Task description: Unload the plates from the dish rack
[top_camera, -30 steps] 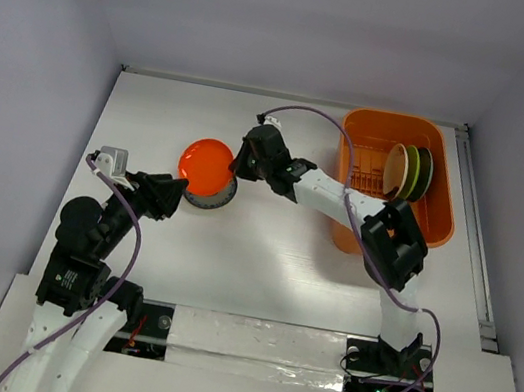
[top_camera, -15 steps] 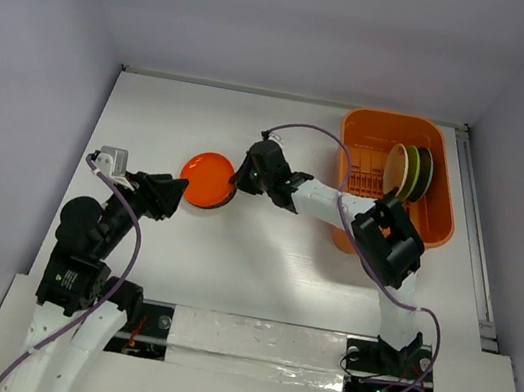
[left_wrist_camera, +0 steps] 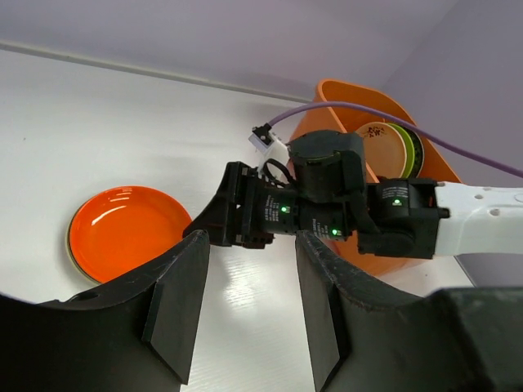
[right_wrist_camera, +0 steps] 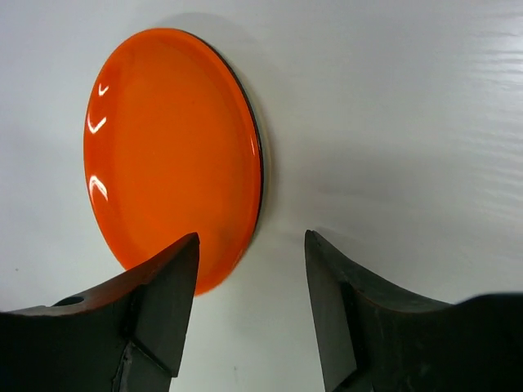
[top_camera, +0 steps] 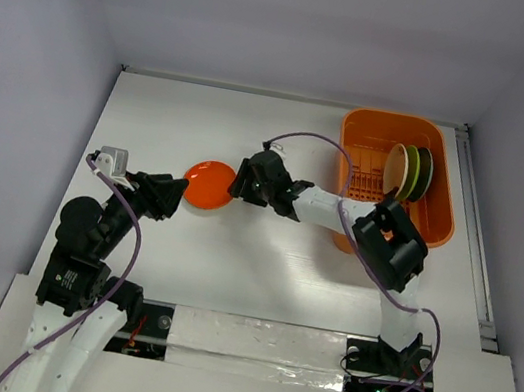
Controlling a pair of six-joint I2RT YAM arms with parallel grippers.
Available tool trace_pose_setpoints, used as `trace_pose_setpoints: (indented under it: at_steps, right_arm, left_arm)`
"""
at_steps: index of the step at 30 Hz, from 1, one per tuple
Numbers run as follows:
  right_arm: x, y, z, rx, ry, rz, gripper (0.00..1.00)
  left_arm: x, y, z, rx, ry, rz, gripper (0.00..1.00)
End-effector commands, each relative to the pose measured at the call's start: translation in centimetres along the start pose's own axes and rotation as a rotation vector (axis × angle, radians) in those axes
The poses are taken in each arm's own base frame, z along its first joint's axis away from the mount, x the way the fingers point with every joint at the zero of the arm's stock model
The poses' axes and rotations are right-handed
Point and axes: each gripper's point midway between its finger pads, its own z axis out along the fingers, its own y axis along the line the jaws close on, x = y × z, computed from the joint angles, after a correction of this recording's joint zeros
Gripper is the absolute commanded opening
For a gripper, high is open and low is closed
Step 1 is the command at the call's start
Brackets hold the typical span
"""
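A red-orange plate [top_camera: 208, 185] lies flat on the table left of centre, on top of other plates; a dark rim shows under it in the right wrist view and a tan rim in the left wrist view. My right gripper [top_camera: 238, 184] stands open just off that plate's [right_wrist_camera: 172, 155] right edge, touching nothing. The open left gripper [top_camera: 179, 192] hovers by the plate's [left_wrist_camera: 127, 230] near-left side with nothing between its fingers. The orange dish rack [top_camera: 359, 137] at the back right holds three upright plates [top_camera: 408, 171]: cream, yellow-green and dark teal.
The right arm's purple cable [top_camera: 312, 142] arcs from the wrist over toward the rack. Grey walls close the table at the back and on both sides. The right arm's elbow [top_camera: 391, 244] sits in front of the rack's near wall.
The right gripper lowered the tilted red-orange plate flat onto the stack, then opened and let it go. The left arm has stayed put.
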Motion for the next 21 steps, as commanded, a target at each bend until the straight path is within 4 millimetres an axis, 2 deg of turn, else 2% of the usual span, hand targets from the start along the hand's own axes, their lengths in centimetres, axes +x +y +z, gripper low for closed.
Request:
trace_pose_setpoints:
  at_steps: [1,2,3,5,6,7,8,9,10,12,13,14,16,17,19,20,21]
  right_arm:
    - [-3.4,1.7,-4.0,-0.002,-0.110,-0.055,0.60]
    - [-4.6,2.2,-5.4,-0.006,-0.142,-0.061,0.60]
    - [-5.0,1.4,-6.1,0.027,-0.165,-0.082,0.59]
    - [-6.0,0.5,-7.9,0.082,-0.196,-0.106,0.50]
    - [-8.1,0.3,-10.1,0.118,-0.272,-0.125,0.32]
    - [-8.5,-0.8,-11.3,0.171,-0.287,-0.142,0.19]
    - [-9.9,-2.0,-12.7,0.219,-0.329,-0.140,0.07]
    - [-12.5,-2.5,-15.7,0.258,-0.418,-0.137,0.00]
    - [-13.7,-4.5,-17.3,0.312,-0.451,-0.138,0.00]
    - [-16.5,-7.2,-20.8,0.396,-0.533,-0.144,0.00]
    - [-17.8,-8.3,-23.4,0.424,-0.561,-0.139,0.00]
    - [-19.5,-11.2,-24.9,0.496,-0.580,-0.113,0.00]
    - [-20.6,-14.4,-27.4,0.600,-0.581,-0.122,0.00]
    - [-21.5,-16.7,-28.6,0.666,-0.588,-0.102,0.00]
    - [-21.5,-19.1,-29.6,0.748,-0.551,-0.120,0.09]
    - [-21.3,-20.3,-29.5,0.785,-0.519,-0.127,0.14]
    - [-22.0,-21.5,-30.1,0.822,-0.518,-0.111,0.23]
  left_arm:
    - [-1.1,-0.6,-0.1,0.028,-0.043,0.011,0.44]
    - [-1.0,-0.6,-0.1,0.029,-0.041,0.010,0.44]
    - [-1.1,-0.7,-0.1,0.031,-0.043,0.012,0.44]
    - [-1.0,-0.7,-0.1,0.031,-0.043,0.012,0.44]
    - [-1.0,-0.7,-0.1,0.035,-0.041,0.012,0.44]
    - [-1.0,-0.8,-0.1,0.037,-0.043,0.013,0.44]
    - [-1.0,-0.8,-0.2,0.038,-0.043,0.013,0.44]
    - [-1.0,-0.8,-0.2,0.038,-0.043,0.013,0.44]
    - [-1.0,-0.8,-0.2,0.040,-0.043,0.015,0.44]
    - [-1.1,-0.8,-0.2,0.037,-0.047,0.013,0.39]
    - [-1.1,-0.7,-0.3,0.031,-0.048,0.010,0.36]
    - [-1.2,-0.6,-0.4,0.025,-0.053,0.010,0.23]
    - [-1.4,-0.5,-0.5,0.013,-0.064,0.004,0.12]
    - [-1.4,-0.6,-0.6,0.019,-0.065,0.004,0.05]
    - [-1.5,-0.5,-0.8,0.011,-0.076,0.003,0.03]
    - [-1.5,-0.7,-0.9,0.018,-0.077,0.004,0.03]
    - [-1.6,-0.8,-0.9,0.023,-0.078,0.004,0.04]
